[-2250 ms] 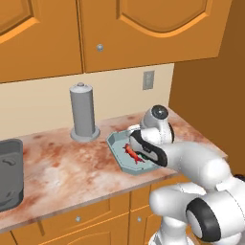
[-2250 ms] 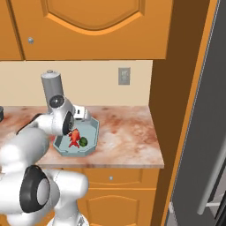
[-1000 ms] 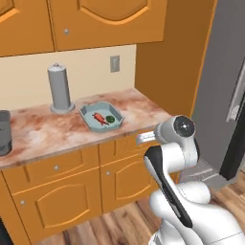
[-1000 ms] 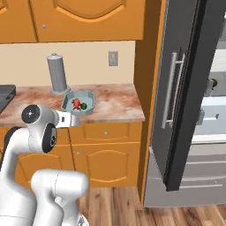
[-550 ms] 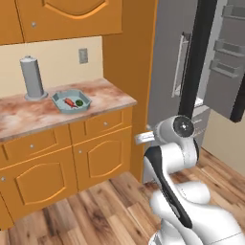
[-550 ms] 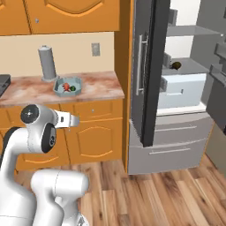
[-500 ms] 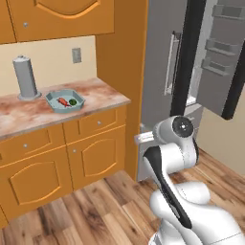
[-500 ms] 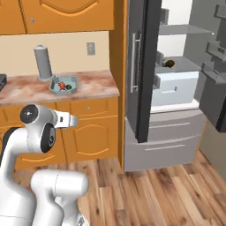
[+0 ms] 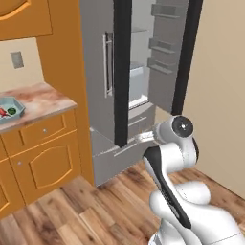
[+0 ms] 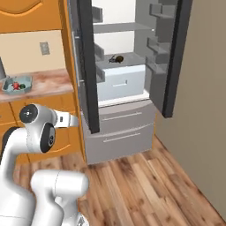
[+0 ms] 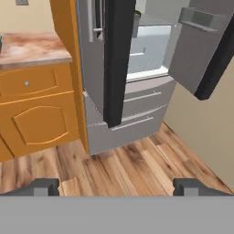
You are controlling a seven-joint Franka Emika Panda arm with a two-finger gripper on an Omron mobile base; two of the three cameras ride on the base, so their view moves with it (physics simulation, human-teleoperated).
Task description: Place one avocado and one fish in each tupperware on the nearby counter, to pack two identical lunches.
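1. Tupperware first, from the left base view: the pale blue-grey tray (image 9: 10, 107) sits on the tabletop (image 9: 43, 98) at the far left edge, already holding a red-orange fish (image 9: 2, 112) and a bright green avocado (image 9: 12, 111) side by side. My arm stands well apart from it, facing the open fridge (image 9: 139, 72).

2. Right base view: the same tray shows at the left on the stone tabletop. On the fridge shelf (image 10: 121, 62) lies a small dark thing (image 10: 117, 58), which I take for the second avocado or the grey fish (too small to tell which).

3. Hand view: my tool (image 11: 117, 186) is released, its two dark tips spread wide at the bottom with nothing between them, pointed at the wooden floor (image 11: 114, 164) before the fridge.

4. Handling, as I judge it:
   - The avocado should be light, firm and rounded, so it may roll out of a loose pinch; I would take it across its widest middle.
   - The fish is slim and probably slick; I would close across the thick of the body, not the fins or tail.
   - Either should come off the shelf with little force.
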